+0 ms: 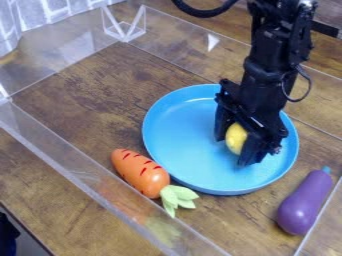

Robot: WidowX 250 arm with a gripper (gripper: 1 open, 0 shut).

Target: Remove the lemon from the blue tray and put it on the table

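Note:
The yellow lemon [237,138] sits between the fingers of my black gripper [242,142], which is shut on it and points straight down. Both are over the right half of the round blue tray [181,140], with the lemon a little above the tray's floor. The tray rests on the dark wood-grain table [80,110]. Most of the lemon is hidden by the fingers.
An orange carrot [142,172] with green leaves lies on the table at the tray's front left. A purple eggplant [306,200] lies at the front right. Clear acrylic walls [74,165] border the table at the left and front.

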